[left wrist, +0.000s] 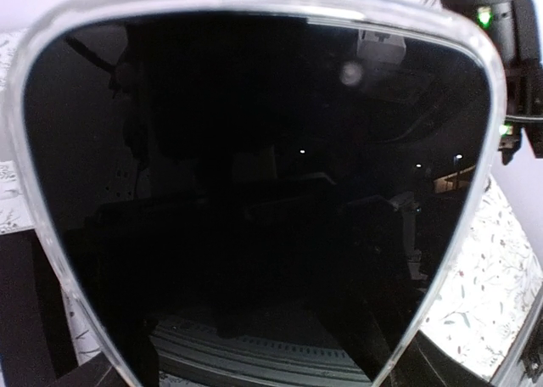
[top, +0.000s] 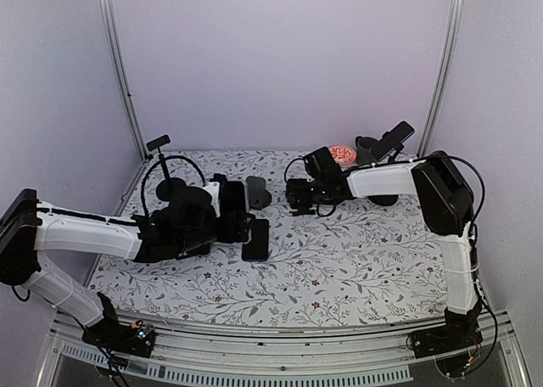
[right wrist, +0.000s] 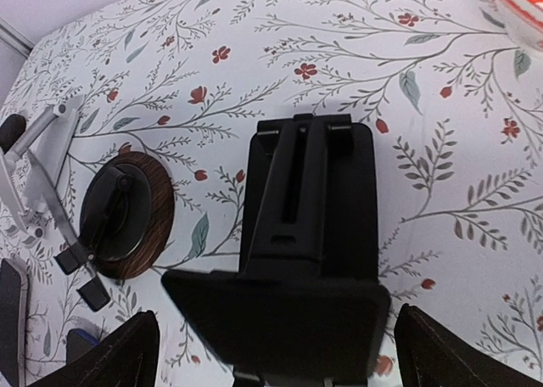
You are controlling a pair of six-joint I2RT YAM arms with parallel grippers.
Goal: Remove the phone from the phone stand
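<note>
The black phone (top: 255, 239) is off the stand, held low over the cloth at my left gripper (top: 244, 227). In the left wrist view its dark glass screen with a silver rim (left wrist: 263, 192) fills the frame and hides my fingers. The dark phone stand (top: 259, 192) stands empty to the right of the phone. In the right wrist view the stand (right wrist: 310, 226) lies between my spread fingertips (right wrist: 127, 353), its top plate close to the camera. My right gripper (top: 294, 197) is open just right of the stand.
A red-and-white bowl (top: 342, 154) and a black cup with a second device (top: 392, 139) stand at the back right. A black post stand (top: 165, 171) is at the back left. A wooden disc with a black mount (right wrist: 127, 213) lies left of the stand.
</note>
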